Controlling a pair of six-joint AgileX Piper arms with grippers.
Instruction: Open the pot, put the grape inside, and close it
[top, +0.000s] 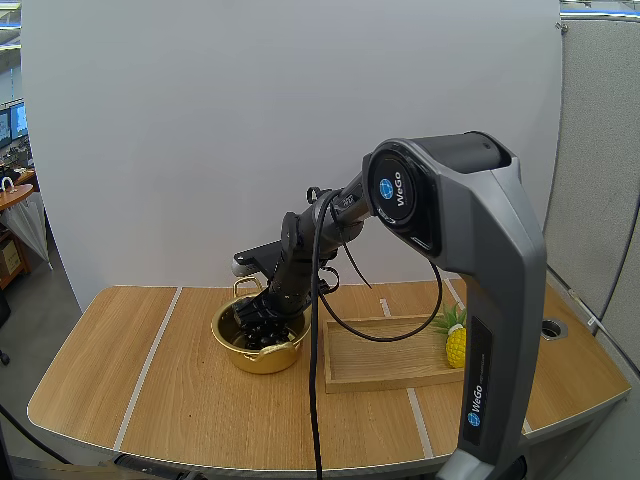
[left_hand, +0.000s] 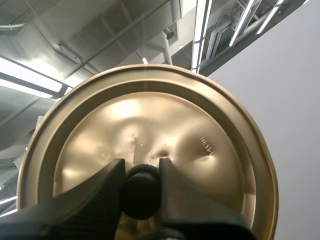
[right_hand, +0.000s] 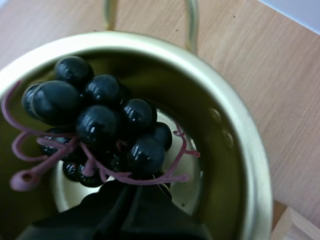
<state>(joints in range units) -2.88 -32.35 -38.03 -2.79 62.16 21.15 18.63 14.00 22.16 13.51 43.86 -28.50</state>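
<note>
**Grapes in the open pot, lid held apart**

The right hand (right_hand: 131, 192), fingers closed together on the grapes (right_hand: 100, 120), has the bunch inside the pot (right_hand: 240, 165). The left hand (left_hand: 142, 167) is clamped on the knob (left_hand: 141, 192) of the lid (left_hand: 200, 125). Risk: a pink stem loop may snag a finger at release and drag the bunch back out (the loops lie close to the tips). The wrist views give both grips; the high view gives the pot's place on the surface (top: 150, 400), just beside the tray (top: 380, 365).

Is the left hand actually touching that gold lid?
Touching. The left wrist view shows the left hand pinching the black knob of the lid between its fingers.
</note>
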